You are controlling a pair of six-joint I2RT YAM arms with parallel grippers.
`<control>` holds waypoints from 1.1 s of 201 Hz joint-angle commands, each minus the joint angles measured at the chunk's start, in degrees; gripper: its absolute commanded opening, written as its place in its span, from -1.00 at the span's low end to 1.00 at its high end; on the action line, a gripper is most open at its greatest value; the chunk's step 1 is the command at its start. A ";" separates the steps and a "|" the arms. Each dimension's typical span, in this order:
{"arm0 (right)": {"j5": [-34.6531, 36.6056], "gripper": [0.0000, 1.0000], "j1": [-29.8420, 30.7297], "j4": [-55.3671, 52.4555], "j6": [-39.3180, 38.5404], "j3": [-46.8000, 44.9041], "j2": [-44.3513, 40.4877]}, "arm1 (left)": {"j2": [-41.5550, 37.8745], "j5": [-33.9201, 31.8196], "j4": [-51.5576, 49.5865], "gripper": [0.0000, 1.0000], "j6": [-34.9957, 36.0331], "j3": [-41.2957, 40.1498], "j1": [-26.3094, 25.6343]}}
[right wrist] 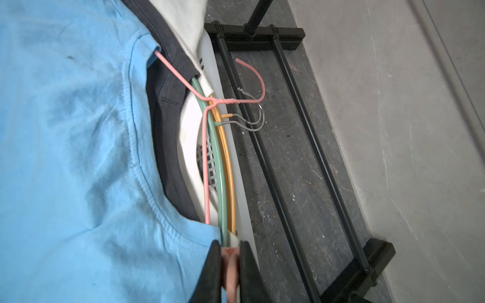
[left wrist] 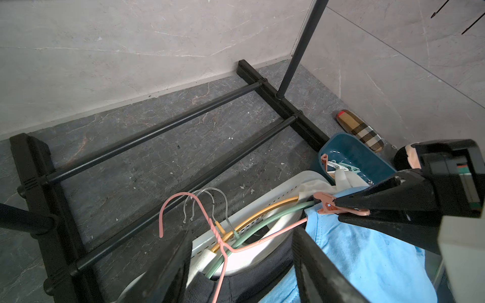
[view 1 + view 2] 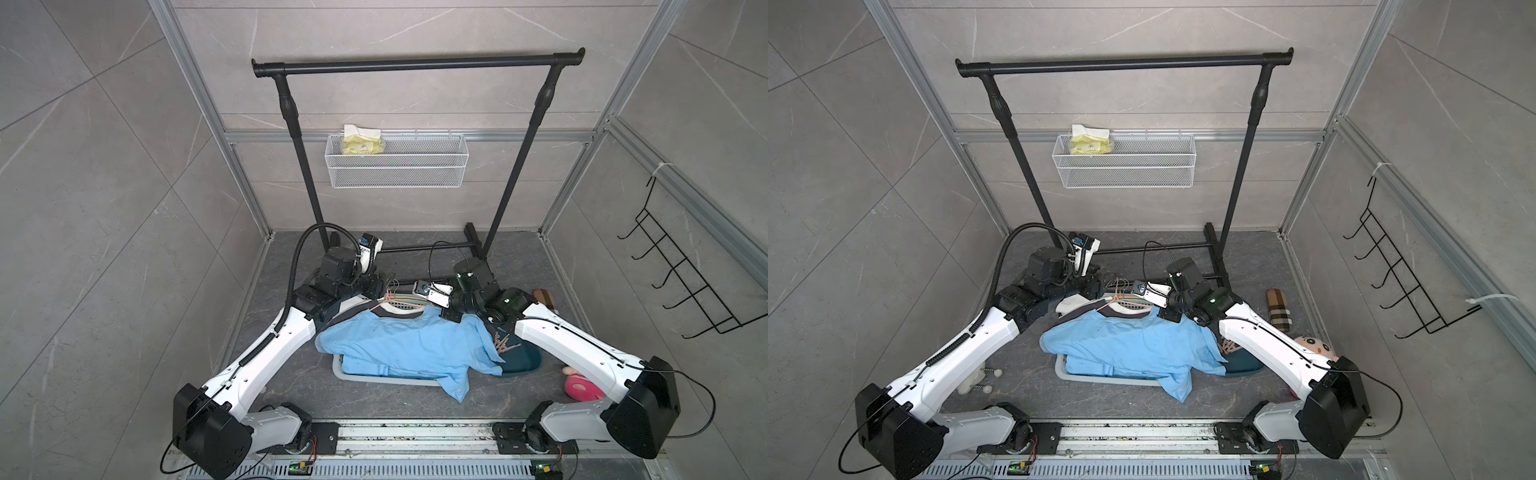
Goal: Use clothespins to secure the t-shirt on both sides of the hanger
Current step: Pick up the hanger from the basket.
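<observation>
Being clamped by right gripper [image 2: 338, 208], pink plastic clothespin [image 2: 325, 202]; pink wire hanger [image 1: 206, 170], partly hidden under blue cloth t-shirt [image 1: 65, 131], may be missed; left gripper [image 2: 243, 232] spread wide, empty.

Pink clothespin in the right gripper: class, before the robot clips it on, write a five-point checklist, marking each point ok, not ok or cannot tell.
1. Pink clothespin held in right gripper: ok.
2. Blue t-shirt threaded on pink hanger: ok.
3. Clothespin's mouth around both shirt and hanger wire: cannot tell.
4. Left gripper steadying the hanger: not ok, open, holding nothing.
5. Spare clothespins for the other shoulder: ok, in the teal tray.
</observation>
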 commanded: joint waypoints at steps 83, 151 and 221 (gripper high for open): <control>-7.46 -1.00 -0.26 -1.53 -10.40 -1.53 -1.68 | 2.56 0.04 -2.57 0.27 0.10 3.13 0.05; -7.31 -1.00 -0.26 -1.11 -10.13 -3.88 -1.35 | 3.46 0.06 -2.88 0.27 0.18 3.20 0.02; -3.63 -1.00 -0.29 2.91 -11.40 -4.90 0.65 | 3.38 0.15 -2.54 0.27 0.18 2.99 0.10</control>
